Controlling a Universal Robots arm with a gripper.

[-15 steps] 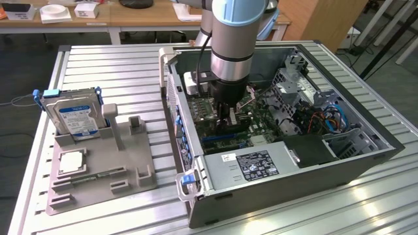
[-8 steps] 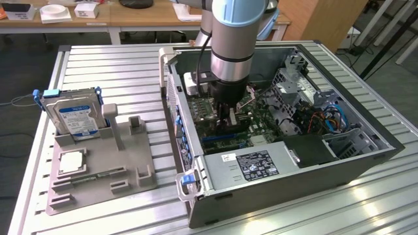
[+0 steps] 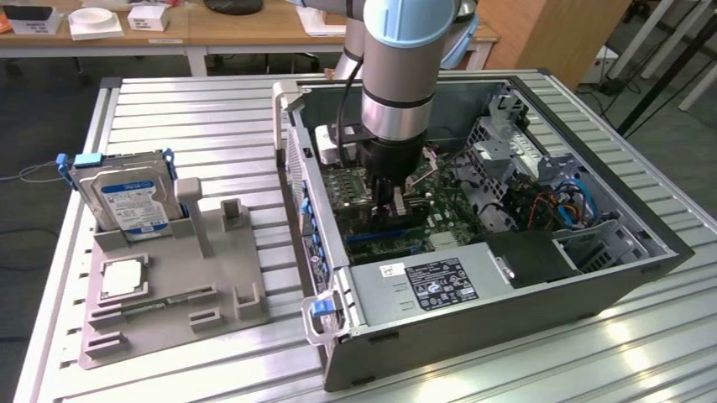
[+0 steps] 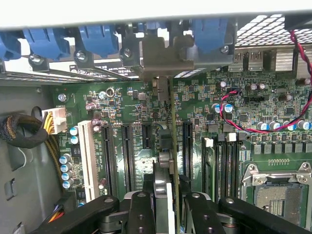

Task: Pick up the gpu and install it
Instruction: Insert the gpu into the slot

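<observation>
- The gpu [image 4: 174, 146]: a thin green-brown circuit card seen edge-on in the wrist view, standing upright on the motherboard [image 4: 122, 102]. Its long axis runs parallel to the black expansion slots [image 4: 129, 156]. Its grey metal bracket [image 4: 158, 61] points at the case's rear wall, under the row of blue plastic retainers [image 4: 97, 41].
- Gripper [image 4: 169, 212]: black jointed fingers [image 4: 141, 214] clamped on either face of the card's near end. In the exterior view the gripper [image 3: 395, 200] reaches straight down into the open computer case [image 3: 627, 252].
- Seating: the pictures do not settle whether the card's lower edge is in a slot.
- Clearances: a long slot lies just beside the card on each side. A white slot [image 4: 89, 151] lies further off and a CPU socket [image 4: 278, 195] is well apart. A red-and-black wire [image 4: 229, 117] loops near the rear ports.
- Surroundings: the ribbed aluminium table [image 3: 201, 109] carries a grey moulded fixture [image 3: 213, 277]. The fixture holds a boxy hard drive [image 3: 127, 197] and a square silver chip [image 3: 123, 277].
</observation>
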